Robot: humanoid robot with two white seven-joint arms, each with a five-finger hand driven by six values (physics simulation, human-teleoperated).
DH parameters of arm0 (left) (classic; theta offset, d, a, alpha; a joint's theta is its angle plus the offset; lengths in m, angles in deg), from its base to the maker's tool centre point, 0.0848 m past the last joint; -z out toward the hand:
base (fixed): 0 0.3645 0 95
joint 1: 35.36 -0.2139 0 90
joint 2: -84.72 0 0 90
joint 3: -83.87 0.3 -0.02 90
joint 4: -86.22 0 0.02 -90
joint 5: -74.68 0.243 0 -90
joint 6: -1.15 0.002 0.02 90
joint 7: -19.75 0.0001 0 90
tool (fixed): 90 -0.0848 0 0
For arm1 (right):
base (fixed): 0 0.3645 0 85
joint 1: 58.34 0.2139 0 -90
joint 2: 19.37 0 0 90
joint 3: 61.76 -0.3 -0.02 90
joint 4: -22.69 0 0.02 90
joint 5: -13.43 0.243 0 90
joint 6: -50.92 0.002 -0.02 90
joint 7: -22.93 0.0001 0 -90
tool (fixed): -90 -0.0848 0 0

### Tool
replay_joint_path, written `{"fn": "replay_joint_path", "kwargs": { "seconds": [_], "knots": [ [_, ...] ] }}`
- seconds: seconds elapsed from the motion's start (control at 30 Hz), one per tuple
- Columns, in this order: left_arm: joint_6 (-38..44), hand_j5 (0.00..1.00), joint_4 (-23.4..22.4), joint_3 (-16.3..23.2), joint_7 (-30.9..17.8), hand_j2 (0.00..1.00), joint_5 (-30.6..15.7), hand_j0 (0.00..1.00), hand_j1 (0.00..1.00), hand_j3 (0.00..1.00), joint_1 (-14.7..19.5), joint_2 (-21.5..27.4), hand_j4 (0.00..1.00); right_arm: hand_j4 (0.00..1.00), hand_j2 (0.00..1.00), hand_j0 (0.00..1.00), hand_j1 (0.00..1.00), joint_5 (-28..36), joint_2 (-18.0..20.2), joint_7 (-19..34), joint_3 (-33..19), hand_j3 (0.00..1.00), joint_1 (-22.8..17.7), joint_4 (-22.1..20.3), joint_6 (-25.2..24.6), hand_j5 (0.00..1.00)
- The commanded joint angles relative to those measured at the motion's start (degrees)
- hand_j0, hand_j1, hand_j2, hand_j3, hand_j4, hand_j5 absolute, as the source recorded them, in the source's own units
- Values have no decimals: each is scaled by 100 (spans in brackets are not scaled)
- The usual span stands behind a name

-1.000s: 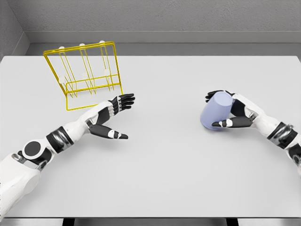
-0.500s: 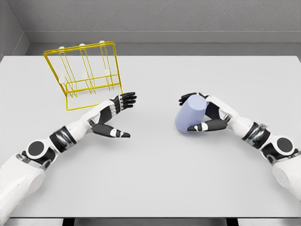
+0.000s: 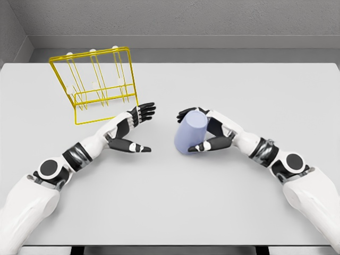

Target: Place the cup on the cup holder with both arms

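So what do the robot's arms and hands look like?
Both arms are smooth white shells with black and silver rings at the joints and round dark discs near the elbows. The left hand and right hand have five black fingers with white patches.

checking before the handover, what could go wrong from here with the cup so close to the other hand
1. The right hand grips the cup tilted, with only fingers and thumb around its side; it might slip during a transfer.
2. The left hand is open with its thumb pointing toward the cup, so the two hands might collide.
3. The yellow cup holder is thin wire and sits just behind the left hand; a bump might shift it.
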State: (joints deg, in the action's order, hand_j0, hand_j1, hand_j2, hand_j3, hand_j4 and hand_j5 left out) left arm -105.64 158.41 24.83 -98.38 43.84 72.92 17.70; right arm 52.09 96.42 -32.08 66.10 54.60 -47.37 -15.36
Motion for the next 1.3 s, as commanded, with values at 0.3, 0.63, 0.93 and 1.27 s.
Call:
{"fn": "replay_joint_path", "kwargs": {
  "seconds": [0.3, 0.63, 0.93, 1.27],
  "knots": [
    [-9, 100, -21, -63, 18, 100, 314, 100, 100, 100, -18, -30, 100, 74, 74, 74, 74, -315, -487, 1, 98, 74, 202, 362, -26, 74],
    [-9, 100, 23, -477, 9, 100, 562, 100, 100, 100, -158, -101, 100, 76, 76, 76, 76, -562, -602, 1, 142, 76, 264, 546, -237, 76],
    [0, 100, 84, -485, -8, 100, 553, 100, 100, 100, -255, -136, 100, 98, 98, 98, 98, -597, -610, 1, 177, 98, 325, 599, -246, 98],
    [-9, 100, 84, -485, -8, 100, 553, 100, 100, 100, -255, -127, 100, 100, 100, 100, 100, -606, -479, -62, 415, 100, 448, 581, -237, 100]
  ]
}}
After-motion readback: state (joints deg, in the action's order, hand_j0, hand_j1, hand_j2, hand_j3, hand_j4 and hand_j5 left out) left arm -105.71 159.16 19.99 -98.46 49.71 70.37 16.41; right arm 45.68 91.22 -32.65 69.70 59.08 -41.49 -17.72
